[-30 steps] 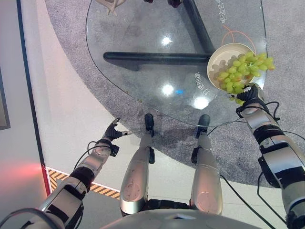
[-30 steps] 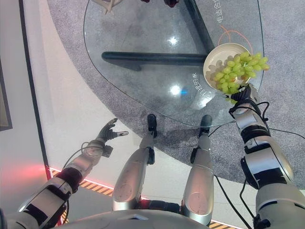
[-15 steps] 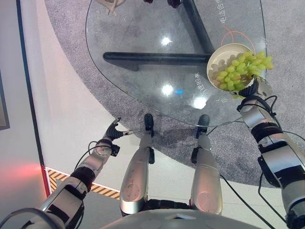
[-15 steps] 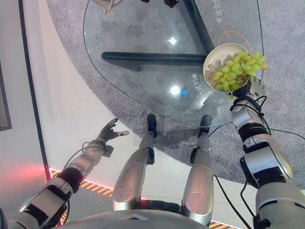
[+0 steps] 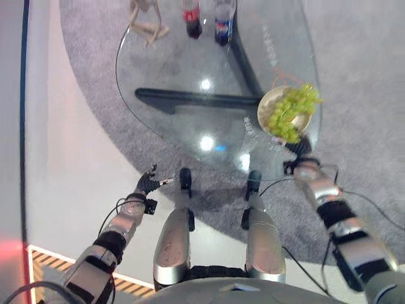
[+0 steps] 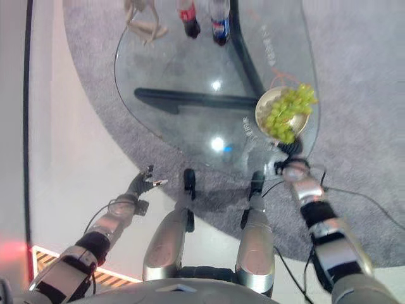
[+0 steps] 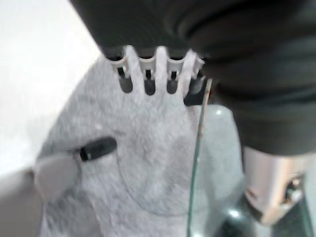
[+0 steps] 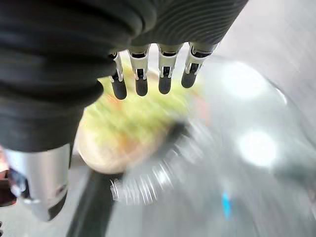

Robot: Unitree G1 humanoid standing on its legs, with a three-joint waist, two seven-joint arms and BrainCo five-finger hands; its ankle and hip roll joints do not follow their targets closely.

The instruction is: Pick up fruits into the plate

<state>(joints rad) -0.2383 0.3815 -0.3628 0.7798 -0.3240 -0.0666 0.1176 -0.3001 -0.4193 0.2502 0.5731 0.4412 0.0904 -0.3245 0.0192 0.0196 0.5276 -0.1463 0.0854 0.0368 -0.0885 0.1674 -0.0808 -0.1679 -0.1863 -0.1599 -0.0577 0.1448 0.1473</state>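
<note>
A bunch of green grapes (image 5: pixel 288 113) lies in the cream plate (image 5: pixel 266 104) at the right end of the glass table (image 5: pixel 183 66), with some grapes reaching over the far rim. My right hand (image 5: pixel 298 147) hovers just nearer than the plate, by the table's edge. In the right wrist view its fingers (image 8: pixel 141 83) are straight and hold nothing, and the grapes (image 8: pixel 143 118) show as a blur past them. My left hand (image 5: pixel 148 184) hangs open low on the left, off the table, over the grey carpet's edge, its thumb (image 7: pixel 97 148) apart from the fingers.
Two drink bottles (image 5: pixel 192 18) (image 5: pixel 221 20) stand at the table's far edge, beside a beige wooden piece (image 5: pixel 145 20). A dark bar of the table's base (image 5: pixel 190 97) shows through the glass. Grey carpet lies around the table.
The whole picture has shifted, so the camera moved. My right hand has opened, let go of the grapes and drawn back from the plate. The grapes now rest in the plate.
</note>
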